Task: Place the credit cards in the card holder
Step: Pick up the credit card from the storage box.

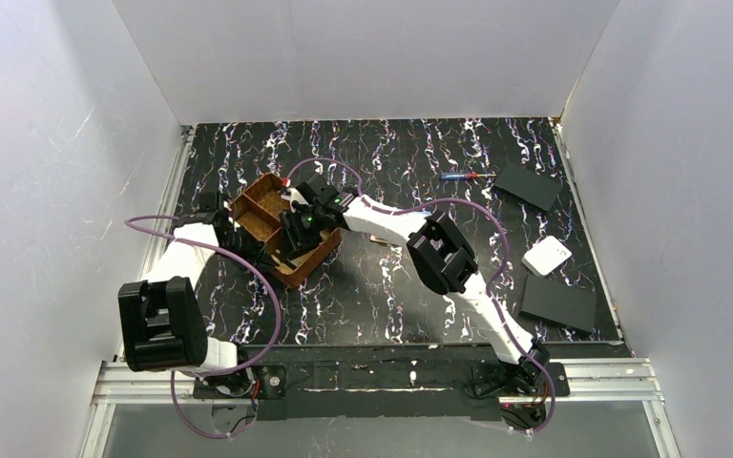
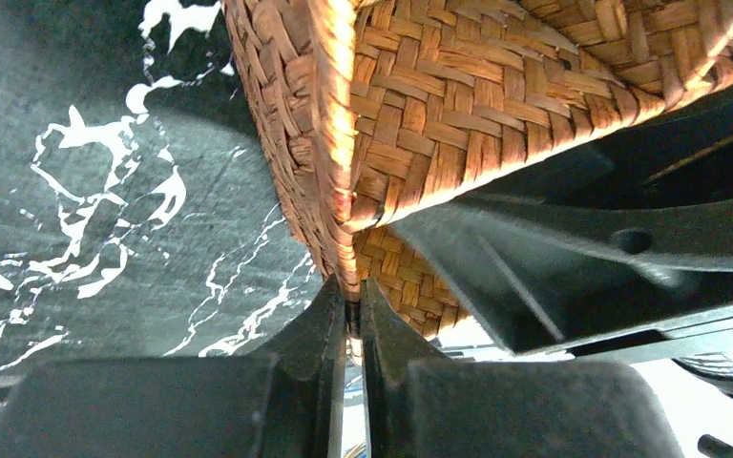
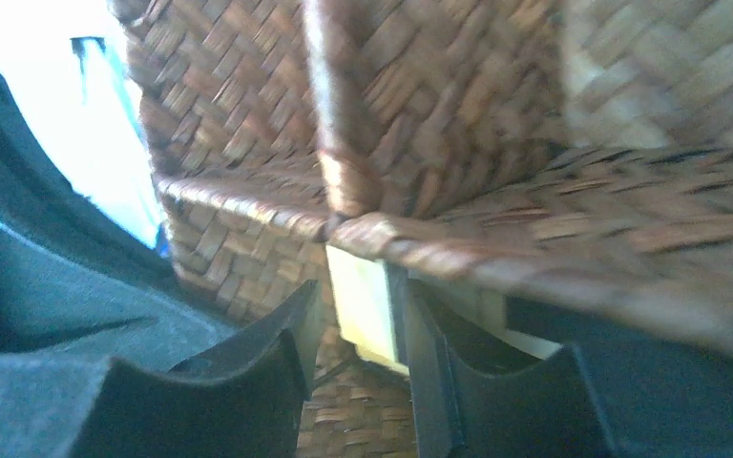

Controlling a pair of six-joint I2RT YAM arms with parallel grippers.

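The left fingers (image 2: 320,329) are clenched on the rim of a brown woven tray (image 1: 260,183), which stands left of centre on the black marbled table (image 1: 391,296). The right fingers (image 3: 434,358) reach into the tray from the right and stand close on either side of a cream edge, seemingly the card holder (image 3: 363,310). Whether they press it, I cannot tell. Well apart at the right lie two black plates (image 1: 558,303) and a white box (image 1: 547,255).
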